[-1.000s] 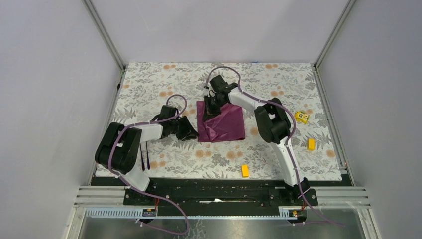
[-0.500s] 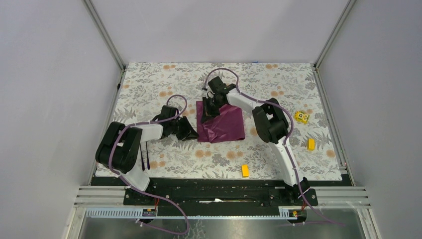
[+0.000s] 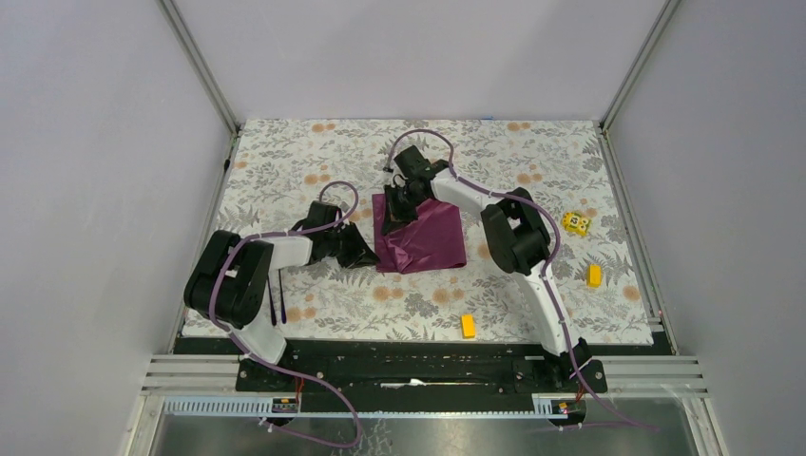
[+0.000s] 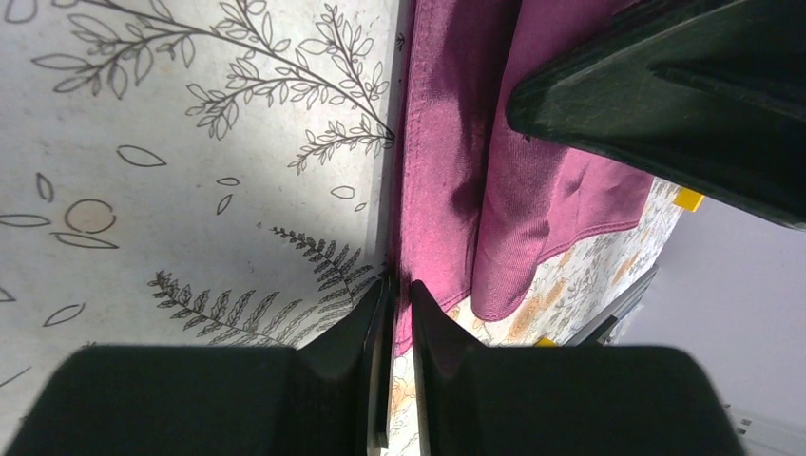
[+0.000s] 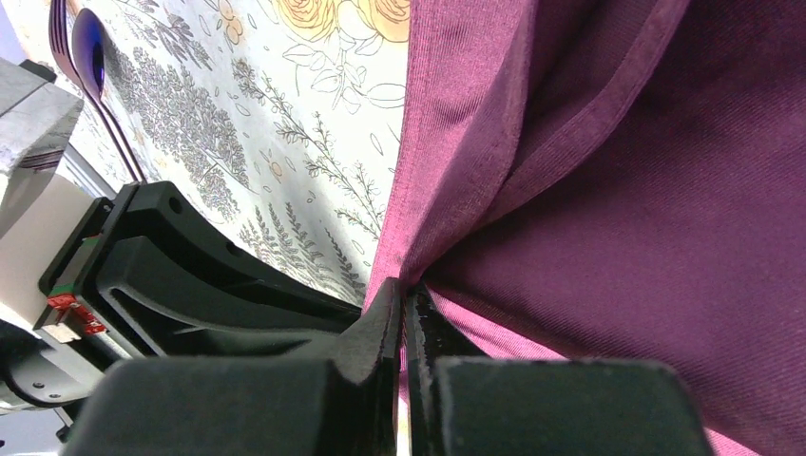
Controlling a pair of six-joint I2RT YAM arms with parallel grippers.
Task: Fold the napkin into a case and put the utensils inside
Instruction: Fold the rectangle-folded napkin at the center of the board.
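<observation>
Both tools [image 4: 399,290] [image 5: 405,296] tight on napkin [image 3: 430,237].

We see a tabletop [image 3: 285,171] covered in a pale print of grey leafy sprigs and small orange blossoms. Three yellow blocks lie on its right half, well apart from one another. The front block [image 3: 469,326] lies near the near edge. The right block [image 3: 594,275] sits close to the right edge. The marked block [image 3: 575,223] lies just beyond it and carries dark markings we cannot read. Plain pale walls [image 3: 409,57] close in the back and both sides, with a slanted metal post [image 3: 201,66] at each far corner. Along the near edge runs a black plate [image 3: 380,351], with a ribbed metal rail [image 3: 190,375] beside it.
</observation>
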